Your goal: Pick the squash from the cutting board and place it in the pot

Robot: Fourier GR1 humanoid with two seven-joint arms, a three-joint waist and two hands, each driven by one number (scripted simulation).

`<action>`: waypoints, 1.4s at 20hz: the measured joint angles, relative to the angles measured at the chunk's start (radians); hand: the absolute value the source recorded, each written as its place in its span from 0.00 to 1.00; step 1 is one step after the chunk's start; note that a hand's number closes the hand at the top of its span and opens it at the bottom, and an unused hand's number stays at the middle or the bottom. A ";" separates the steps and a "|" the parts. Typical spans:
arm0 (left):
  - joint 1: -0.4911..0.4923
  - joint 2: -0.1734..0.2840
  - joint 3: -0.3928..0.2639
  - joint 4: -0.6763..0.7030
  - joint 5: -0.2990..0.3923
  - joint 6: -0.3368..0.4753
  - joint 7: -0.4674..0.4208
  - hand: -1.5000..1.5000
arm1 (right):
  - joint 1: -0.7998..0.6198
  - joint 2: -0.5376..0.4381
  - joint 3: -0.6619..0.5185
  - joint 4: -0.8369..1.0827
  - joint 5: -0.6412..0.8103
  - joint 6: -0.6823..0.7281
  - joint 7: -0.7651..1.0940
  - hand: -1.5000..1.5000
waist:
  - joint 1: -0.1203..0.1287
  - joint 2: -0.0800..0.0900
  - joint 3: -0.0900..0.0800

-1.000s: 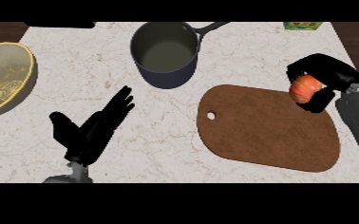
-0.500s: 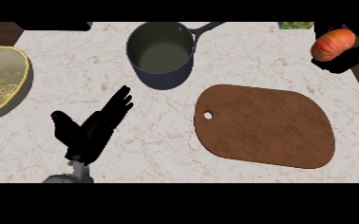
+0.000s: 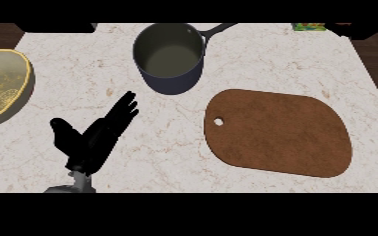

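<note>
Squash showing nowhere, right hand partly showing at top right edge; left hand [image 3: 92, 137] resting spread on table [image 3: 258, 55]. Squash likely firm, smooth: taking hold around middle.

- Dark blue round metal pot [image 3: 170, 60] stands upright on the counter, long handle pointing up-right.
- Brown rounded wooden cutting board [image 3: 279, 133] lies flat, lower right of the pot.

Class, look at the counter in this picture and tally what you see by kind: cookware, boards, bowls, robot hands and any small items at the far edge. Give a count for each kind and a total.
Pots: 1, the dark pot
Cutting boards: 1, the brown cutting board
Bowls: 1, the yellow bowl at the left edge
Hands: 2, the left hand, open, and the right hand, partly in view at the top right edge
Small green item: 1, too small to identify
Total: 6
</note>
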 measured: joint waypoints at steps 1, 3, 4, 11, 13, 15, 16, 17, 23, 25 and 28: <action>-0.008 -0.004 0.001 0.011 -0.002 0.003 -0.003 0.50 | -0.020 0.018 -0.004 -0.007 -0.010 0.009 0.032 1.00 | -0.002 0.000 0.000; 0.019 -0.006 -0.012 -0.008 -0.010 0.001 -0.008 0.50 | -0.060 0.051 -0.005 -0.010 -0.021 0.014 0.084 1.00 | 0.000 0.000 0.000; 0.015 -0.006 -0.013 -0.006 -0.012 0.000 -0.007 0.50 | -0.089 0.066 -0.005 0.006 -0.021 0.012 0.107 1.00 | 0.002 0.000 0.000; -0.010 -0.023 -0.024 0.000 -0.026 0.012 0.000 0.50 | -0.236 0.188 0.022 0.141 0.010 -0.051 0.179 1.00 | 0.013 0.006 0.000; 0.001 -0.014 -0.018 -0.003 -0.021 0.002 -0.002 0.50 | -0.265 0.212 0.032 0.185 0.022 -0.067 0.170 1.00 | 0.016 0.007 0.000; -0.004 -0.007 -0.007 0.005 -0.010 -0.010 -0.007 0.50 | -0.293 0.238 0.042 0.232 0.037 -0.091 0.155 1.00 | 0.019 0.009 0.000; -0.004 -0.010 -0.012 -0.004 -0.010 -0.007 0.004 0.50 | -0.303 0.258 0.049 0.252 0.046 -0.109 0.150 1.00 | 0.020 0.009 0.000; 0.002 -0.008 -0.012 -0.009 -0.009 -0.009 0.005 0.50 | -0.308 0.278 0.057 0.269 0.056 -0.128 0.146 1.00 | 0.021 0.009 0.000; -0.006 -0.015 -0.024 -0.030 -0.013 -0.006 0.022 0.50 | -0.371 0.374 0.073 0.414 0.104 -0.251 0.115 1.00 | 0.035 0.015 0.000; -0.012 -0.015 -0.020 -0.015 -0.013 -0.011 0.011 0.50 | -0.380 0.409 0.074 0.456 0.115 -0.295 0.104 1.00 | 0.037 0.016 0.000; -0.016 -0.011 -0.016 -0.005 -0.010 -0.022 0.000 0.50 | -0.396 0.450 0.064 0.516 0.119 -0.346 0.086 1.00 | 0.043 0.020 0.000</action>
